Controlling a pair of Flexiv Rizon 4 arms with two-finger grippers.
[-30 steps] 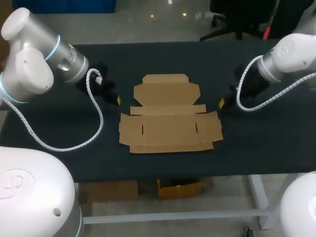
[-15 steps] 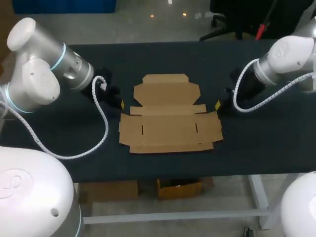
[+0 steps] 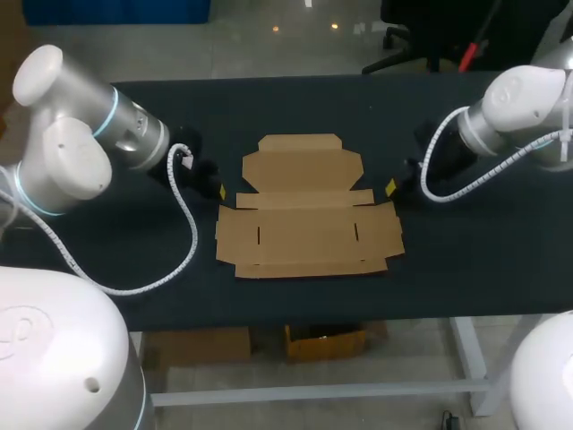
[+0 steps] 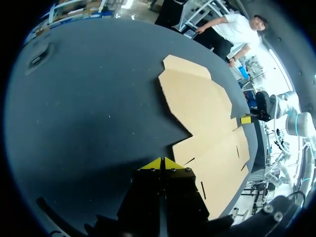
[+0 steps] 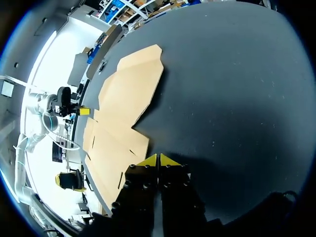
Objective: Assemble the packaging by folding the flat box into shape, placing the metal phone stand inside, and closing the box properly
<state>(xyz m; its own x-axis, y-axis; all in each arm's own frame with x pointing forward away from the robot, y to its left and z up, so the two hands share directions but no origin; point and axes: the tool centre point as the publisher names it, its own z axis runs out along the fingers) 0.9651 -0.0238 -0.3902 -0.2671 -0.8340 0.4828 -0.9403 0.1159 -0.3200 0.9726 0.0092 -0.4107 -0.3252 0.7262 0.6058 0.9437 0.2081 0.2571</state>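
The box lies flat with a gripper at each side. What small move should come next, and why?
Probably ease both inward to the side flaps to start lifting them. The flat box lies fully unfolded. The left gripper and the right gripper, both shut, sit just off its side edges, touching nothing.

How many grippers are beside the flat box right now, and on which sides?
2. The left gripper is by the flat box's left edge, the right gripper by its right edge; both shut, empty.

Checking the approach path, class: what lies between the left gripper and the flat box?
Only bare table separates the left gripper from the flat box; the head view shows it.
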